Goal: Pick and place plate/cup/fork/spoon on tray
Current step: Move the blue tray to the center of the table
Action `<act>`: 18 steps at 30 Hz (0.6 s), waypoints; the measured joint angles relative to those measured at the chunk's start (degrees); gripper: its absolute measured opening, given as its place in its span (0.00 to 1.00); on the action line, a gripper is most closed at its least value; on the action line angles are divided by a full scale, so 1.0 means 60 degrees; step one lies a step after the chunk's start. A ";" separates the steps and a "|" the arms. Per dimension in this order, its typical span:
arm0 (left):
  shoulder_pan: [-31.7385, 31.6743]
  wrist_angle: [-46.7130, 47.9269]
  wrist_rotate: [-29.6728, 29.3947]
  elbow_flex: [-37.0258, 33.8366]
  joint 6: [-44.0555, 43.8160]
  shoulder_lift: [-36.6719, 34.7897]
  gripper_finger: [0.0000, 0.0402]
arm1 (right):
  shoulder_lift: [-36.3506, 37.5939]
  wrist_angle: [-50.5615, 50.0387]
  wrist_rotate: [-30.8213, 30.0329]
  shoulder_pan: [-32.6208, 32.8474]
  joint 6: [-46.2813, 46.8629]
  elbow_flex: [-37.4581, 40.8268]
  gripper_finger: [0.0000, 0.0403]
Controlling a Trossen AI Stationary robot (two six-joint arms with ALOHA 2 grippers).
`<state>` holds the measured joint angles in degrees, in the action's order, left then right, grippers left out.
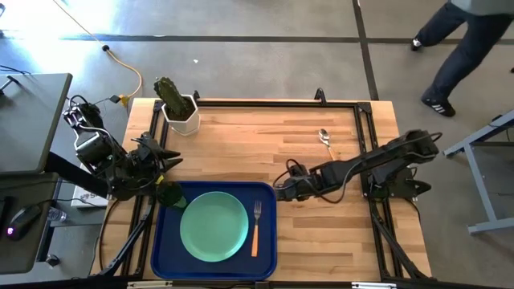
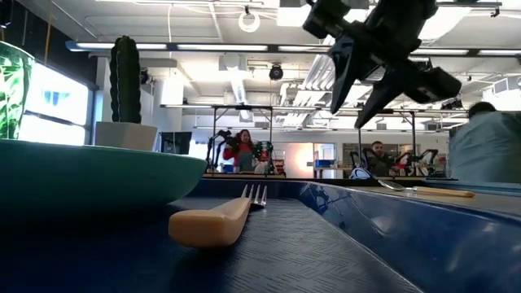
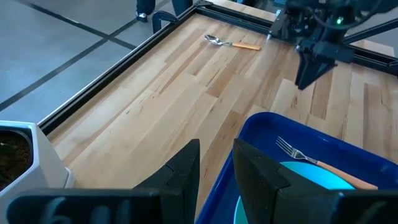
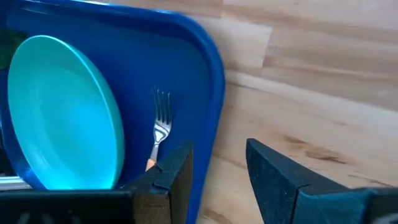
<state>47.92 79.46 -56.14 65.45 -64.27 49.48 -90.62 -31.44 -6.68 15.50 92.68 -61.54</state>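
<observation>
The dark blue tray (image 1: 165, 249) lies at the table's near edge. On it lie the mint-green plate (image 1: 213, 225) and, to the plate's right, the fork (image 1: 256, 225), tines toward the far edge. The olive-green cup (image 1: 169, 195) stands upright in the tray's far left corner. The spoon (image 1: 324, 138) lies on the bare table at the far right; it also shows in the left wrist view (image 3: 231, 43). My left gripper (image 1: 169, 163) is open and empty just beyond the cup. My right gripper (image 1: 283, 189) is open and empty over the tray's far right rim (image 4: 214, 74).
A white hexagonal pot with a cactus (image 1: 178, 108) stands at the table's far left corner. Bare wood lies between the tray and the spoon. A black frame rail (image 1: 273, 102) runs along the table's far edge. A person (image 1: 458, 40) walks on the floor beyond the far right.
</observation>
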 joint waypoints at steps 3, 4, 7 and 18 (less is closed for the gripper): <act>-0.0003 -0.0004 0.0000 0.0000 0.0000 -0.0001 0.21 | -0.0430 0.0468 0.0095 0.0099 0.0118 0.0000 0.35; 0.0001 0.0000 0.0000 0.0000 0.0000 0.0003 0.21 | -0.0573 0.0609 0.0127 0.0127 0.0220 0.0000 0.35; -0.0003 0.0000 0.0000 0.0000 0.0000 0.0003 0.21 | -0.0970 0.0913 0.0146 0.0200 0.0389 0.0000 0.35; -0.0002 0.0000 0.0000 0.0000 0.0000 0.0000 0.21 | -0.1993 0.1822 0.0154 0.0322 0.0803 -0.0004 0.35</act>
<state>47.91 79.46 -56.14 65.45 -64.27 49.48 -102.58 -20.50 -5.76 17.43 97.50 -61.56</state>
